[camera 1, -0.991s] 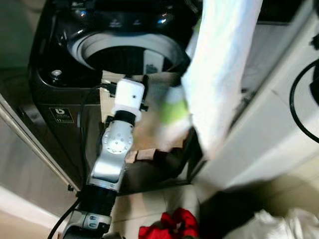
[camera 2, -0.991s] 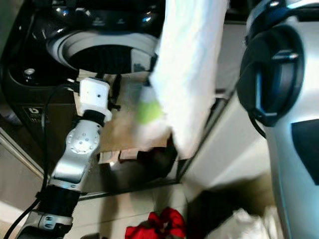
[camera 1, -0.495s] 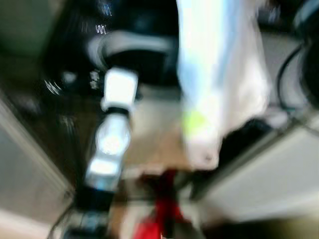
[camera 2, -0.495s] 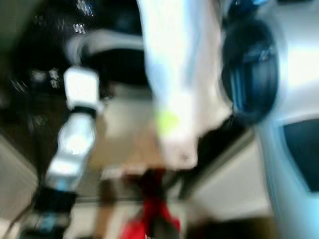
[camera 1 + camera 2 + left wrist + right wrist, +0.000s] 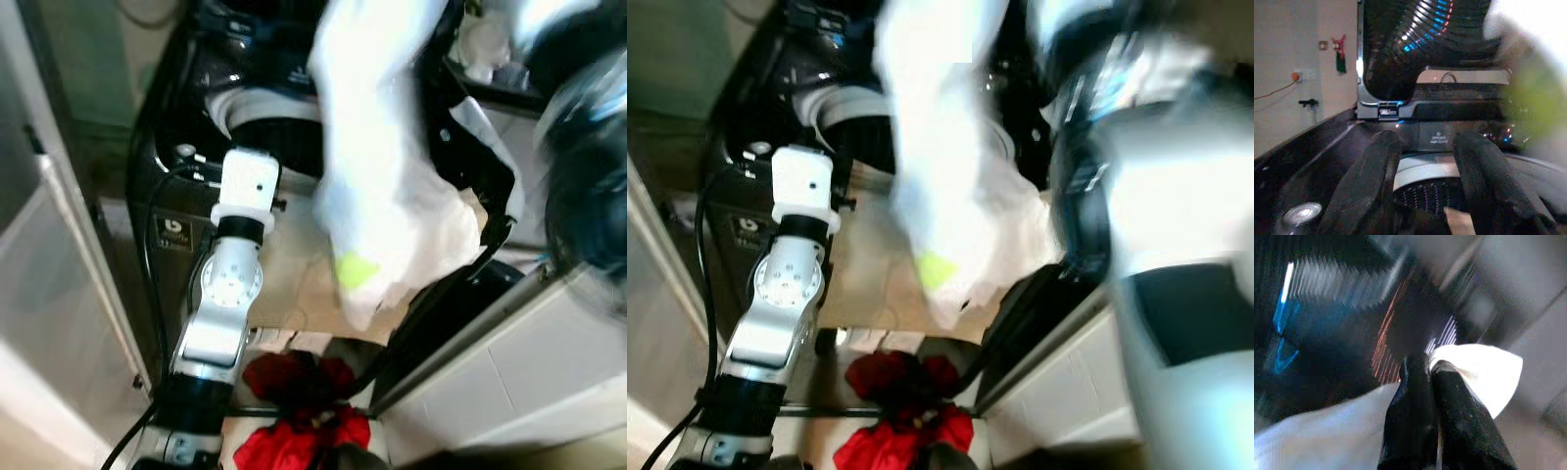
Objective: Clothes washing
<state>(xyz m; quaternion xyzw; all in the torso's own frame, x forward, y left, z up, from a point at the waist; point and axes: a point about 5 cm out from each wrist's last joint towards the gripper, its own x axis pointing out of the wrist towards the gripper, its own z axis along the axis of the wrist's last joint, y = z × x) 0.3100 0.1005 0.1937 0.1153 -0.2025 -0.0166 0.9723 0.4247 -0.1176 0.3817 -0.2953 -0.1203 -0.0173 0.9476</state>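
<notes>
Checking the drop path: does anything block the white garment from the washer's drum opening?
Nothing visible does. The white garment hangs from the right end effector beside the open drum opening; the left end effector hovers open at its rim.

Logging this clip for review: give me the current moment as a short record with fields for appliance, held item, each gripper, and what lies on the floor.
appliance: top-loading washing machine, lid up, drum opening exposed
held item: white garment with a green patch, hanging beside the drum opening
right gripper: shut on the white garment
left gripper: open, holding nothing, pointing at the drum
floor: red clothes in front of the machine
image quality: blurred on the right side
</notes>
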